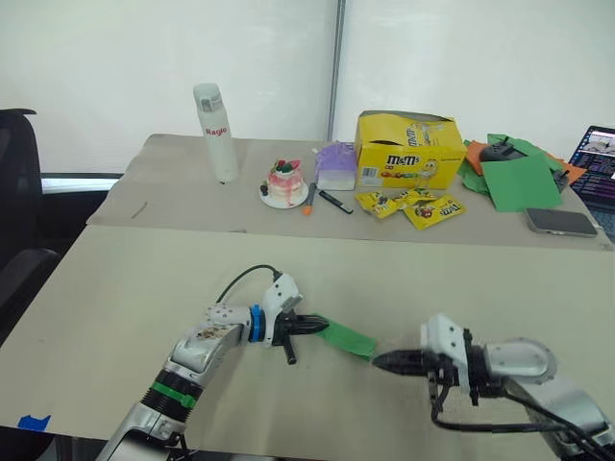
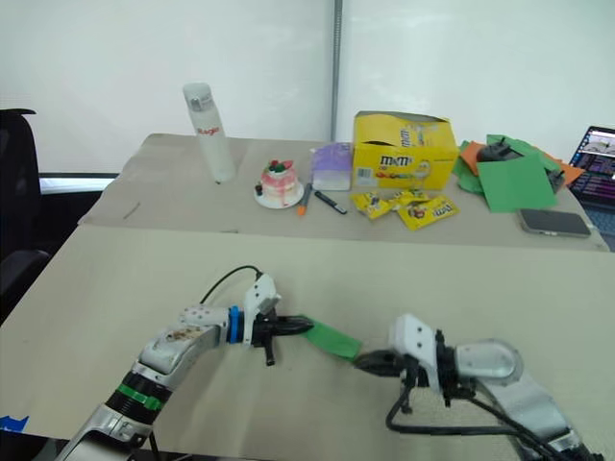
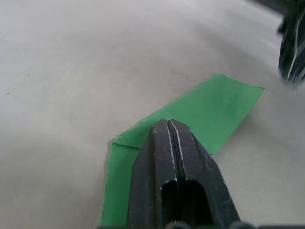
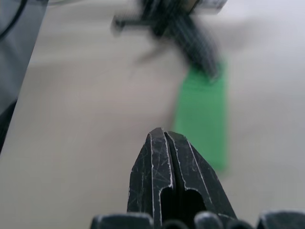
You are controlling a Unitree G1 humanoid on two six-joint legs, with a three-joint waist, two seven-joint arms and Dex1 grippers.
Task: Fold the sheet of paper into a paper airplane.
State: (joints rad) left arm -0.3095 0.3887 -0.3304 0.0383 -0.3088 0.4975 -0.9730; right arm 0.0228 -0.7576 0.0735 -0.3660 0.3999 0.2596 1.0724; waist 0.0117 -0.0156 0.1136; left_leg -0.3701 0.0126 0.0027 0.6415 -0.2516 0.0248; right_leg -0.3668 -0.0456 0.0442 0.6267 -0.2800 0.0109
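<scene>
- The paper airplane (image 1: 348,338) is part-made, I judge: the green sheet is a narrow, layered strip with one angled end; wings and nose are not yet formed
- It lies flat on the matte beige worktop (image 1: 144,288), between the tools
- Left tool (image 1: 317,327), fingers pressed together, rests on the strip's 9 o'clock end
- Right tool (image 1: 378,362), fingers together and empty, sits just off the 3 o'clock end

Matt green paper airplane (image 1: 348,337), creased.
</scene>
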